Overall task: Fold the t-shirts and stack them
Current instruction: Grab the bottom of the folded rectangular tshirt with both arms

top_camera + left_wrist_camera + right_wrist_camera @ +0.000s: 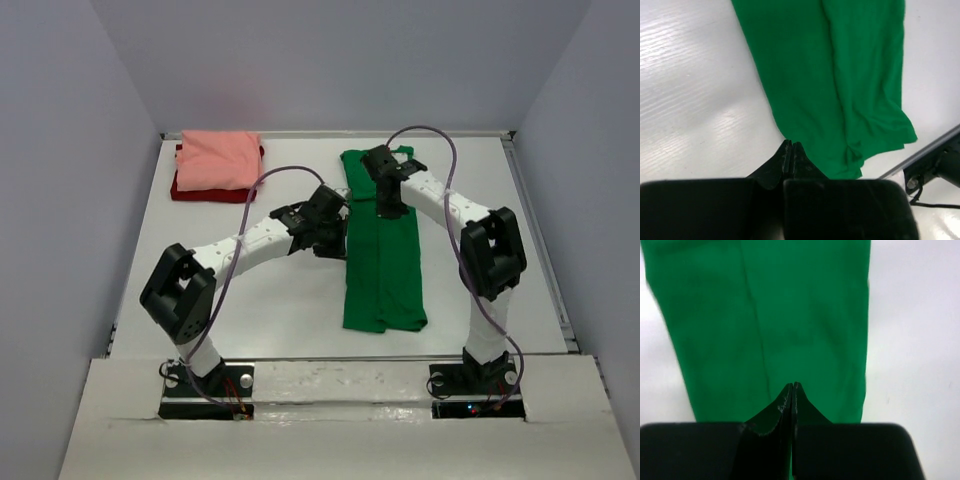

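Top external view: the green t-shirt (383, 270) lies folded into a long strip on the counter (270, 310), running front to back. Left hand (791, 146) is pinched tight at its left edge. Right hand (791, 386) is clamped closed over the strip's far part. Neither hand holds any cloth. The salmon pink t-shirt (220, 160) sits folded atop the dark red t-shirt (185, 188) in the far-left corner.

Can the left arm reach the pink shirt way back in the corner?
Probably yes. Only bare table lies between the left hand and the pink shirt, and it sits on that arm's side.
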`<state>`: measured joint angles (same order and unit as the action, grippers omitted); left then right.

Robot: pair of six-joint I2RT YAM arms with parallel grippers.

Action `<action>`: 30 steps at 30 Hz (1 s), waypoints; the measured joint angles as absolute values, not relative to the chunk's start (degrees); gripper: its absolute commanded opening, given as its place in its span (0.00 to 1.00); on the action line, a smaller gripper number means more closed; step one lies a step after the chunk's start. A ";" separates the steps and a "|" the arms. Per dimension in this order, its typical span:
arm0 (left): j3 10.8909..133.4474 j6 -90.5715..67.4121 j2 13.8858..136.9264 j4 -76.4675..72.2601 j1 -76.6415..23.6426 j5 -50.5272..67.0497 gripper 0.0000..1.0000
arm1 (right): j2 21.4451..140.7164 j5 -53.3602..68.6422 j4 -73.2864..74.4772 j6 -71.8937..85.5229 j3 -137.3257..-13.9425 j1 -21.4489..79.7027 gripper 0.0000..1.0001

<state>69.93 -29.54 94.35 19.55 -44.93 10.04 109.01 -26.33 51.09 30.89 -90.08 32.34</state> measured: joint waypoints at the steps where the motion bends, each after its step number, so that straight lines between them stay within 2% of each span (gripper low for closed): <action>1: 70.48 -29.47 95.31 20.12 -44.88 9.08 0.00 | 111.66 -24.91 49.67 28.71 -92.88 29.69 0.00; 7: 73.17 -28.47 94.91 22.96 -43.90 4.82 0.00 | 125.78 -19.31 46.13 18.74 -109.14 18.20 0.00; 12: 73.19 -27.64 91.59 24.91 -40.47 1.80 0.00 | 132.16 -14.52 46.44 13.93 -115.79 15.07 0.00; 15: 73.34 -27.11 90.11 26.30 -36.75 -1.19 0.00 | 132.60 -12.56 47.07 12.62 -115.94 15.35 0.00; 20: 75.88 -26.76 89.93 30.35 -29.93 -8.69 0.11 | 132.60 -10.63 47.59 11.70 -115.98 15.97 0.00; 30: 77.06 -24.71 87.46 31.59 -23.03 -9.04 0.14 | 132.11 -8.01 47.27 11.75 -110.93 16.21 0.00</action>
<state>77.06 -24.71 87.46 31.59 -23.03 -9.04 132.11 -8.01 47.27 11.75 -110.93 16.21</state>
